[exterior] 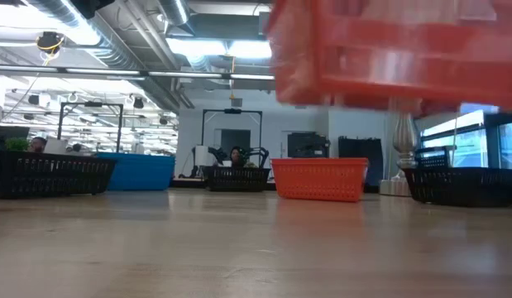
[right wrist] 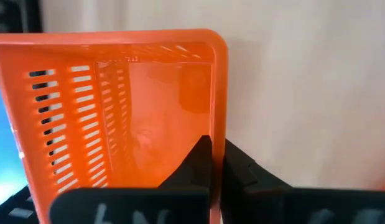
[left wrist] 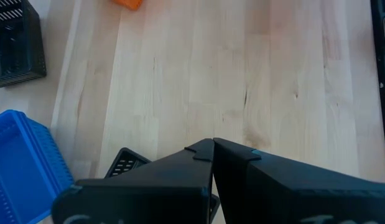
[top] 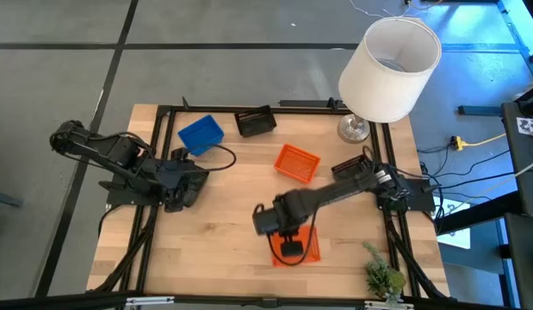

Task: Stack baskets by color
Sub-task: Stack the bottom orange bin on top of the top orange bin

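Note:
My right gripper (top: pixel 291 244) hangs over the table's near middle, shut on an orange basket (right wrist: pixel 117 106) that the low view shows blurred above the table (exterior: pixel 396 50). A second orange basket (top: pixel 297 163) rests on its base at the table's middle. At the far left stand a blue basket (top: pixel 201 134) and a black basket (top: pixel 256 121). Another black basket (top: pixel 352 165) lies partly under the right arm. My left gripper (left wrist: pixel 212 155) is shut at the table's left, holding nothing; part of a dark slotted thing (left wrist: pixel 124 163) shows below it. My right gripper pinches one side wall of the orange basket at its rim (right wrist: pixel 218 124), one finger (right wrist: pixel 195 163) inside the basket and the other (right wrist: pixel 245 169) outside. The fingers point down from above. The basket hangs below them, open side up, lifted clear of the table.
A large white lampshade (top: pixel 389 69) on a metal foot stands at the far right corner, and a small green plant (top: pixel 382 275) at the near right. A black frame (top: pixel 163 116) runs around the wooden table. Bare wood lies between the two arms.

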Controlling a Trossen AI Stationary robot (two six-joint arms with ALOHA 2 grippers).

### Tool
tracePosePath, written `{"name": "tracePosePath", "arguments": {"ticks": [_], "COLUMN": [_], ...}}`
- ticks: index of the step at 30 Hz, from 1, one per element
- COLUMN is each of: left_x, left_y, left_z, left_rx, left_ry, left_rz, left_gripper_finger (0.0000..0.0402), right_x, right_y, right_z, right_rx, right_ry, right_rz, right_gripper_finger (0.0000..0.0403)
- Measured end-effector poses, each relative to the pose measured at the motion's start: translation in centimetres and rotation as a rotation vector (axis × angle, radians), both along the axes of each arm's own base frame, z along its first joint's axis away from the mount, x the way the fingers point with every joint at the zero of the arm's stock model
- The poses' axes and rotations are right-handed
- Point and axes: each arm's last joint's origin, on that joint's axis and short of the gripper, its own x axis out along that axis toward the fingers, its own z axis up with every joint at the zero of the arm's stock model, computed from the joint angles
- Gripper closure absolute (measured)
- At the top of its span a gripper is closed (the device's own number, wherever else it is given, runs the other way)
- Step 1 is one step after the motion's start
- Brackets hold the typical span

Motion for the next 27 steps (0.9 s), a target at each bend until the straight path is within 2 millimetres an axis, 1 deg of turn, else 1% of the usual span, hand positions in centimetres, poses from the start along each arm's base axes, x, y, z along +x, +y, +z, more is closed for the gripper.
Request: {"name": "tracePosePath", "arguments": {"ticks": [5,7,10,14,17,19,23,27], "left_x": [0.0,0.0,0.0,0.0,0.0,0.0,0.0,0.0], "left_y": [0.0,0.1,0.1,0.1,0.1,0.1,0.1,0.2], "left_z": [0.0,0.0,0.0,0.0,0.0,0.0,0.0,0.1], "left_rx": [0.007,0.020,0.026,0.026,0.026,0.025,0.026,0.052], "left_ry": [-0.003,-0.007,-0.009,-0.009,-0.009,-0.009,-0.010,-0.020], "left_rz": [0.005,0.014,0.018,0.018,0.019,0.019,0.021,0.043], "left_gripper_finger": [0.0401,0.0401,0.0401,0.0401,0.0401,0.0401,0.0401,0.0401], "right_x": [0.4,0.5,0.8,1.0,1.2,1.2,0.9,0.2], "right_y": [-3.6,-5.1,-7.4,-10.6,-13.3,-15.4,-19.9,-23.8], "right_z": [3.5,4.5,5.4,5.8,5.7,5.7,5.8,5.4], "right_rx": [-0.081,-0.110,-0.136,-0.144,-0.152,-0.188,-0.319,-0.330], "right_ry": [-0.032,-0.048,-0.066,-0.055,-0.052,-0.052,-0.051,-0.028], "right_rz": [-0.066,-0.100,-0.156,-0.204,-0.231,-0.266,-0.387,-0.522], "right_gripper_finger": [0.0401,0.0401,0.0402,0.0402,0.0402,0.0402,0.0402,0.0402]}}
